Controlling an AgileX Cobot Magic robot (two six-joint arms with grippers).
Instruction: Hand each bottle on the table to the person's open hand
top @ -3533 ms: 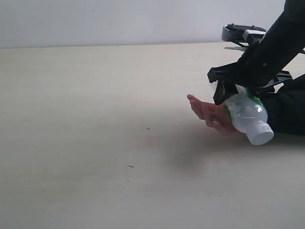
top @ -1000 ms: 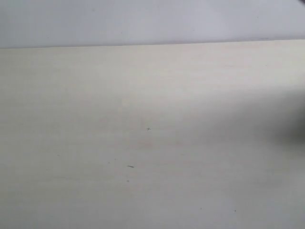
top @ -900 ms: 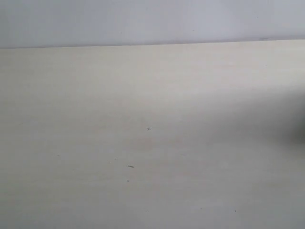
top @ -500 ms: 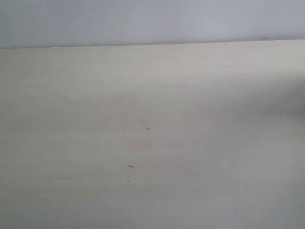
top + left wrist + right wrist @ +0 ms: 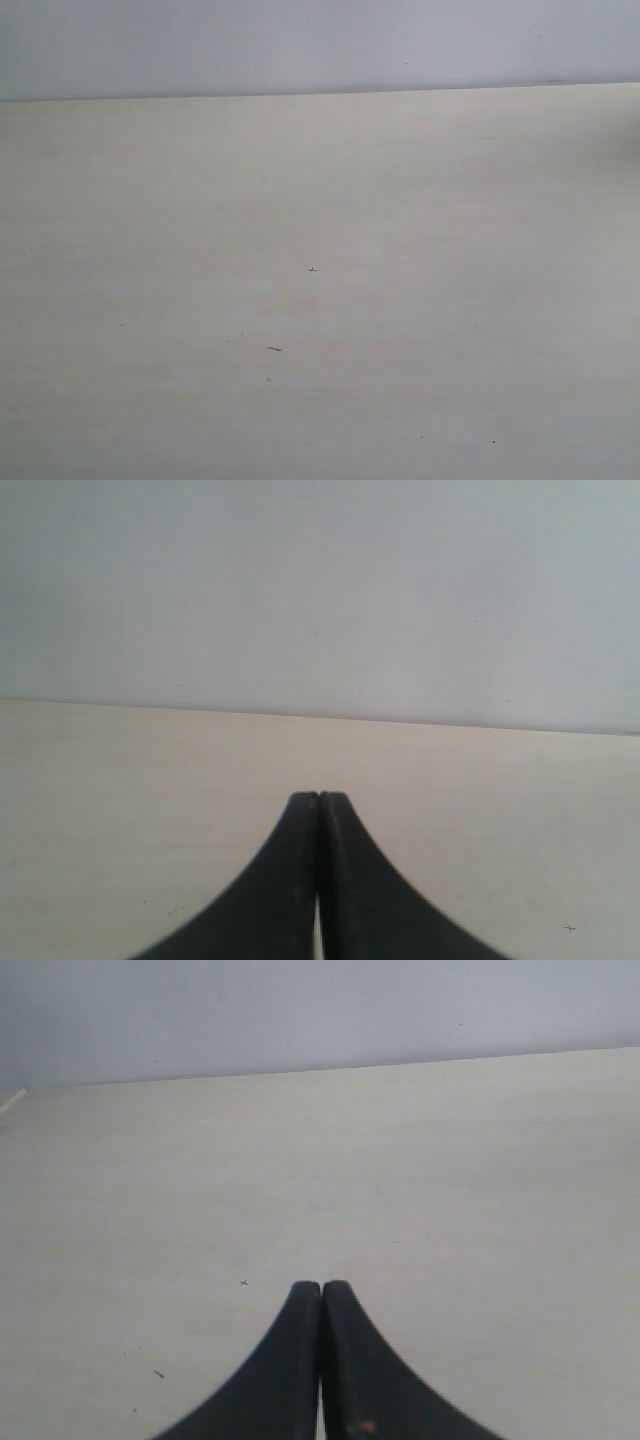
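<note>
Before me I see a plain, pale grey-blue wall (image 5: pixel 300 45) running across the top strip of the frame

Lab-like test bench: pale beige table (image 5: pixel 150 200), plain grey wall (image 5: pixel 320 45)

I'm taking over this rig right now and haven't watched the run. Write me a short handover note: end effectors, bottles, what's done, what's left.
Left end effector: shut, holding nothing, above the table.
Right end effector: shut, holding nothing, also above the table.
Bottles: no bottle shows in any view.
Person's hand: not in view.
Done: judging by the bare tabletop, the handovers look finished.
Left: nothing visible to pick up. Check beyond the cameras' edges for a stray bottle before closing the job.
</note>
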